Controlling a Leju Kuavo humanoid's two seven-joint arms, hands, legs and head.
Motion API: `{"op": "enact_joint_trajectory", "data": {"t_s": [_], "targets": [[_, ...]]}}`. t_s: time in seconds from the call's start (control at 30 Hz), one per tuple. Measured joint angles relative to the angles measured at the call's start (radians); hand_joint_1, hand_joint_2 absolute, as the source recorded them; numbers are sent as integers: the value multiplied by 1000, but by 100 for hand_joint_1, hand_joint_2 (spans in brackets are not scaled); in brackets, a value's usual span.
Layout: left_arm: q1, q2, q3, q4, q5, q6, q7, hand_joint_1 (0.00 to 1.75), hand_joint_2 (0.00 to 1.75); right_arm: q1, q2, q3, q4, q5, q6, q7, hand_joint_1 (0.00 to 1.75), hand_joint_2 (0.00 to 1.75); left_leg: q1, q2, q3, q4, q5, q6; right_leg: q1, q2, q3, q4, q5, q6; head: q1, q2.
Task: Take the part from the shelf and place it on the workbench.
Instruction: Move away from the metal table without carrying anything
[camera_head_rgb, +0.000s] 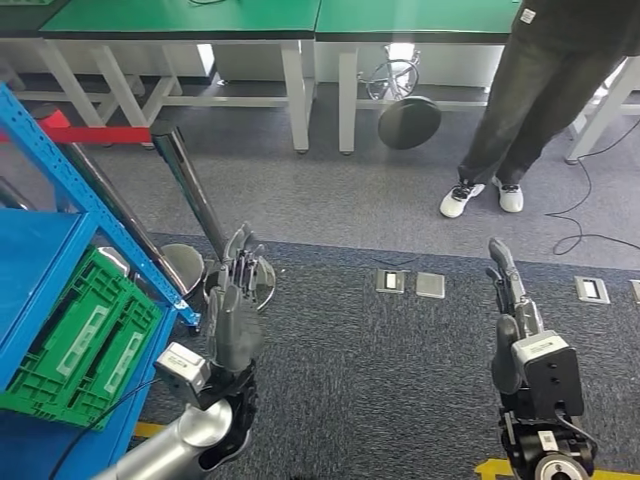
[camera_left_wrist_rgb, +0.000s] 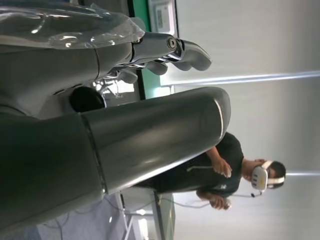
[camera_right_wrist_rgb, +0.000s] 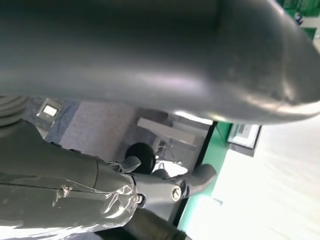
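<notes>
A green plastic crate (camera_head_rgb: 83, 345) lies tilted on the blue shelf (camera_head_rgb: 45, 250) at the left edge of the head view; I cannot tell what part is in it. My left hand (camera_head_rgb: 235, 300) is raised just right of the shelf frame, fingers (camera_left_wrist_rgb: 170, 50) extended and apart, holding nothing. My right hand (camera_head_rgb: 513, 295) hangs over the carpet at the right, fingers (camera_right_wrist_rgb: 170, 187) stretched forward, also holding nothing. The green-topped workbench (camera_head_rgb: 226, 18) runs along the far side of the room.
Two chrome stanchion posts (camera_head_rgb: 189, 185) with a red belt lean beside the shelf, their round bases (camera_head_rgb: 185, 265) on the floor. A black stool (camera_head_rgb: 409, 120) lies tipped under the workbench. A person (camera_head_rgb: 528, 90) stands at the far right, wearing a headset (camera_left_wrist_rgb: 260, 177). Floor sockets (camera_head_rgb: 411, 283) sit ahead.
</notes>
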Motion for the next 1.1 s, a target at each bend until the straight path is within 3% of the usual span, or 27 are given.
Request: {"op": "enact_joint_trajectory", "data": {"t_s": [0.07, 0.1, 0.13, 0.17, 0.23, 0.27, 0.3, 0.37, 0.4, 0.47, 0.53, 0.57, 0.6, 0.63, 0.7, 0.77, 0.83, 0.9, 0.97, 1.03, 1.1], "targets": [[1, 0, 0, 3, 1, 0, 0, 0, 0, 2, 0, 0, 0, 0, 0, 0, 0, 0, 4, 15, -60, 120, -43, -5, 3, -29, -2, 0, -1, -2, -2, 0], [2, 0, 0, 5, 1, -1, 0, 0, 0, 2, 0, 1, 0, 0, 0, 0, 0, 0, 4, 18, -65, 132, -39, -6, 4, -43, -2, 0, -1, -2, -2, 0], [2, 0, 0, 7, 1, -1, 0, 0, 0, 2, 0, 1, 0, -1, -1, 0, 0, 0, 5, 22, -49, 104, -19, -6, 4, -57, -2, 0, -2, -2, -3, 0], [2, 0, 0, 8, 2, -2, 0, 0, 0, 2, 0, 1, 0, -1, -2, 0, 0, 0, 5, 31, -13, 41, 12, -5, 4, -68, -1, 0, -4, -1, -4, 0], [-2, -2, 0, 9, 3, -7, 0, 0, 0, 1, 0, 1, 0, -2, -5, -1, 0, 0, -1, 75, 69, -105, 60, 3, 8, -88, 2, 1, -8, 6, -7, 0], [-5, -2, 0, 10, 4, -9, -1, 0, 0, 1, 0, 1, 0, -2, -7, -2, 0, 0, -4, 89, 92, -149, 70, 9, 11, -96, 3, 2, -11, 11, -6, 0], [-7, -3, 0, 11, 5, -12, -1, 0, 0, 0, 0, 1, 0, -2, -8, -4, 0, 0, -7, 95, 102, -169, 71, 15, 14, -105, 4, 2, -13, 15, -4, 0], [-10, -4, 0, 13, 8, -16, -2, 0, 0, -1, 0, 1, 0, -2, -9, -5, 0, 0, -10, 72, 101, -172, 72, 28, 14, -122, 8, 1, -17, 24, 0, 0], [-10, -4, 0, 14, 10, -17, -3, 0, 0, -1, 0, 1, 0, -2, -9, -5, 0, 0, -10, 61, 103, -176, 73, 34, 12, -116, 7, 7, -25, 30, 1, 0], [-14, -6, 0, 16, 15, -19, -4, 0, 0, -1, -1, 0, 0, -3, -8, -6, 0, 0, -6, 40, 108, -182, 77, 47, 6, -71, -22, 74, -67, 37, 6, 0], [-16, -8, 0, 19, 20, -19, -6, 0, 0, 0, -1, 1, 0, -4, -7, -6, 0, 0, -7, 18, 110, -183, 77, 53, 4, -24, -91, 219, -130, 40, 13, 0], [-15, -9, 0, 21, 21, -19, -6, 0, 0, 1, -1, 2, 0, -5, -6, -5, 0, 0, -8, 5, 111, -182, 76, 55, 4, -16, -125, 283, -149, 40, 15, 0], [-14, -10, 0, 23, 22, -19, -8, 0, 0, 2, -1, 2, 0, -7, -6, -5, 0, 0, -9, -9, 112, -182, 76, 55, 4, -13, -147, 317, -150, 40, 16, 0], [-13, -10, 0, 25, 23, -19, -9, 0, 0, 2, -1, 2, 1, -8, -6, -5, 0, 0, -10, -23, 113, -180, 75, 55, 4, -10, -149, 310, -130, 38, 16, 0], [-12, -11, 0, 27, 23, -19, -12, 0, 0, 2, -1, 2, 0, -8, -8, -4, 0, 0, -9, -53, 118, -178, 73, 54, 4, 7, -104, 192, -51, 31, 16, 0], [-12, -13, 0, 28, 24, -20, -14, 0, 0, 1, -2, 2, 0, -8, -11, -1, 0, 0, -9, -79, 115, -173, 72, 49, 0, 55, -49, 65, -2, 25, 16, 0], [-13, -14, 0, 29, 23, -23, -14, 0, 0, 0, -2, 2, 0, -7, -13, 1, 0, 0, -4, -102, 103, -170, 76, 37, 1, 80, -28, 23, -1, 21, 16, 0], [-12, -14, 0, 30, 22, -24, -14, 0, 0, -1, -2, 2, -1, -6, -14, 1, 0, 0, 1, -118, 95, -171, 81, 24, 2, 57, -20, 13, 3, 15, 16, 0], [-15, -13, 0, 30, 19, -23, -12, 0, 0, -3, -2, 2, -1, -6, -12, 1, 0, 0, -3, -74, 75, -131, 56, 15, -1, 30, -11, -2, 11, 4, 9, 0], [-17, -12, 0, 30, 17, -22, -5, 0, 0, -3, -3, 2, -1, -7, -10, 1, 0, 0, -4, -7, 15, -12, -3, 7, 1, 2, -8, -9, 14, -2, 3, 0], [-15, -11, -1, 30, 16, -21, 0, 0, 0, -2, -3, 2, -1, -9, -7, 1, 0, 0, 2, 14, -49, 108, -43, 0, 3, -27, -10, -10, 14, -3, 1, 0]]}}
